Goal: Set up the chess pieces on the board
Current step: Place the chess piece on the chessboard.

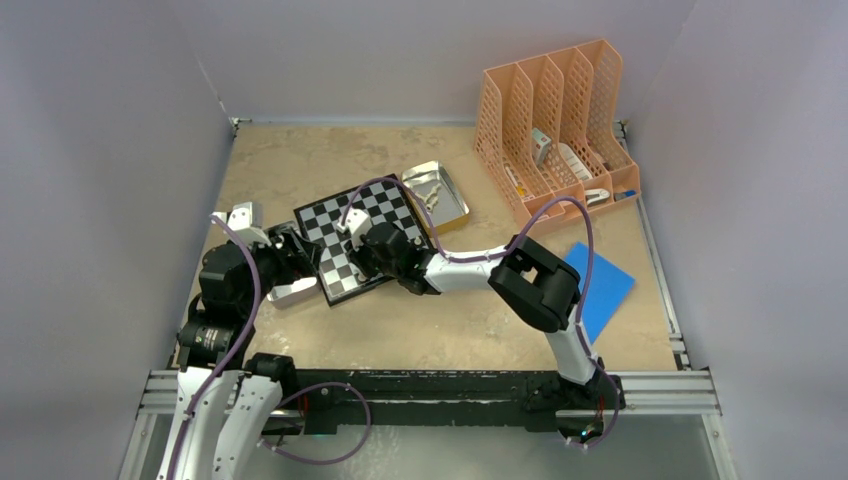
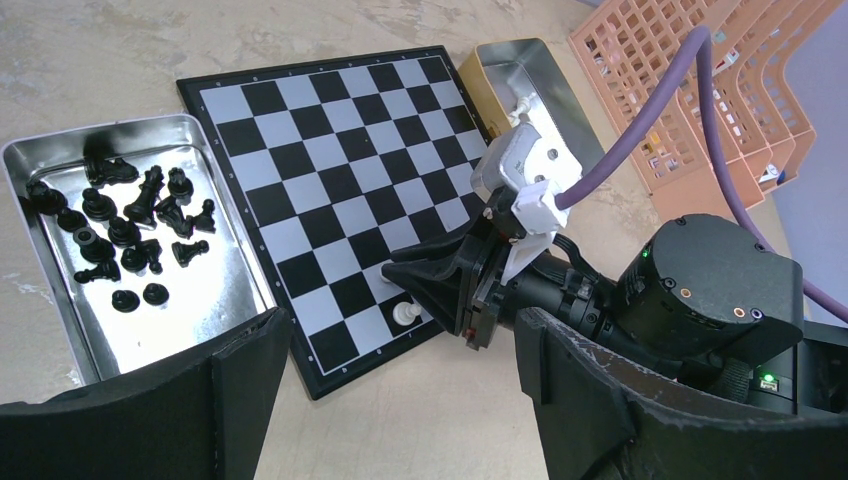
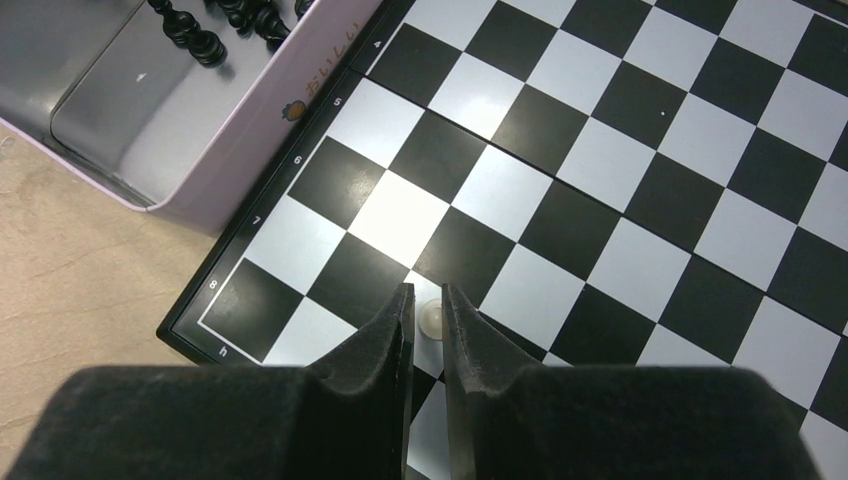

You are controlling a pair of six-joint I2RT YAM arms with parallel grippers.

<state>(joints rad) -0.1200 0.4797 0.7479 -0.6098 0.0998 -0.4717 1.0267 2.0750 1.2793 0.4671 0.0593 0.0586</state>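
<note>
The checkered board (image 1: pixel 352 222) lies mid-table; it also shows in the left wrist view (image 2: pixel 330 150) and the right wrist view (image 3: pixel 620 150). My right gripper (image 3: pixel 427 295) is low over the board's near corner, its fingers closed on a pale pawn (image 3: pixel 432 318) over a white square. In the left wrist view another pale pawn (image 2: pixel 403 314) stands on a black square beside the right gripper (image 2: pixel 395 272). Several black pieces (image 2: pixel 130 230) lie in a metal tray (image 2: pixel 40 150) left of the board. My left gripper (image 2: pixel 400 420) is wide open and empty above the tray by the board's corner.
A second metal tray (image 1: pixel 437 195) with pale pieces sits at the board's far right corner. An orange file rack (image 1: pixel 555 130) stands at the back right. A blue sheet (image 1: pixel 605 285) lies right of the right arm. Grey walls enclose the table.
</note>
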